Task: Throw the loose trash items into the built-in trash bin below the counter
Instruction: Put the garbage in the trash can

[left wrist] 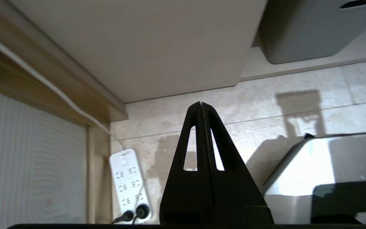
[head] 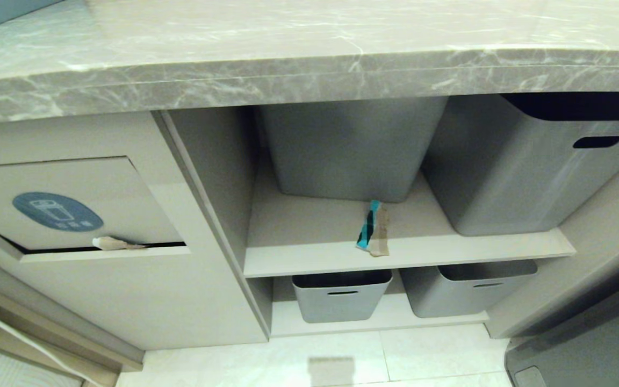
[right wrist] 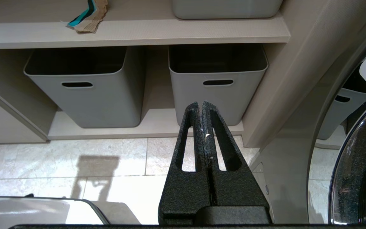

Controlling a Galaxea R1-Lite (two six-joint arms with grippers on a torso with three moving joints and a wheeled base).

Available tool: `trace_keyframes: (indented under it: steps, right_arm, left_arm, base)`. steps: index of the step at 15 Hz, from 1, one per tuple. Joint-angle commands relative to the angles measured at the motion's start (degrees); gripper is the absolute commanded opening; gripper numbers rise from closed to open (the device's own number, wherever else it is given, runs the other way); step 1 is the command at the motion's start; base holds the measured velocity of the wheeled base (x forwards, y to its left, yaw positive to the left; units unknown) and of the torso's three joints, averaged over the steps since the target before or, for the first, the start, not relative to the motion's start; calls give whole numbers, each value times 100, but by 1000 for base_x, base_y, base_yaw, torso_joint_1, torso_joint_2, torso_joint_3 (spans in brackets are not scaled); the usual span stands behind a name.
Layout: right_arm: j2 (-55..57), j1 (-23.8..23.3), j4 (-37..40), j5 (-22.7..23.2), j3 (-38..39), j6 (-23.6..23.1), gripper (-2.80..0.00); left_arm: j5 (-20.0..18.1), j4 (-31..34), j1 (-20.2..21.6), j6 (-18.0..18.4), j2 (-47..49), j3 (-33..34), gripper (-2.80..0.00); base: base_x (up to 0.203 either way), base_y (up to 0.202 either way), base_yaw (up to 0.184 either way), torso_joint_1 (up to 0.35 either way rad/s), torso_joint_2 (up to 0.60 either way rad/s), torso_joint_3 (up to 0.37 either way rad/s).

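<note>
Bin flap (head: 73, 207), left, below the surface (head: 234, 86): blue sticker (head: 57, 211) with white bin icon; a brown scrap (head: 113, 244) caught in its lower slot. Upper shelf (head: 406, 250): teal-and-black scrap (head: 372, 228) near the front edge, before two grey tubs (head: 350, 148). Lower tubs (right wrist: 81, 86) look empty. Only the left wrist view shows a white power strip (left wrist: 130, 184) on the floor. Left gripper (left wrist: 201, 105) and right gripper (right wrist: 201, 105): closed, holding nothing.

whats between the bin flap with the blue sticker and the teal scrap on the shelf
In the head view, only the beige upright cabinet panel stands between the flap and the teal scrap; the shelf there is bare.
</note>
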Motion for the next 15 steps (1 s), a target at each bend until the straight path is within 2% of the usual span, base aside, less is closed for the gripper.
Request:
trace_keyframes:
  steps: [1,2,7,15]
  right_arm:
    - [-6,5,-1,4,0,-2,-280]
    - [-6,5,-1,4,0,-2,-280]
    - [-6,5,-1,4,0,-2,-280]
    - [-6,5,-1,4,0,-2,-280]
  left_arm:
    - [37,17,-353,-133,0,1,-280]
    - [65,7,-467,-191,-150,2,-280]
    - [96,3,-376,-210,-1656,8,-280]
    - [104,3,-357,-171,-1604,10,-280]
  base:
    - [0,0,0,0,0,0]
    - [0,0,0,0,0,0]
    - [0,0,0,0,0,0]
    - [0,0,0,0,0,0]
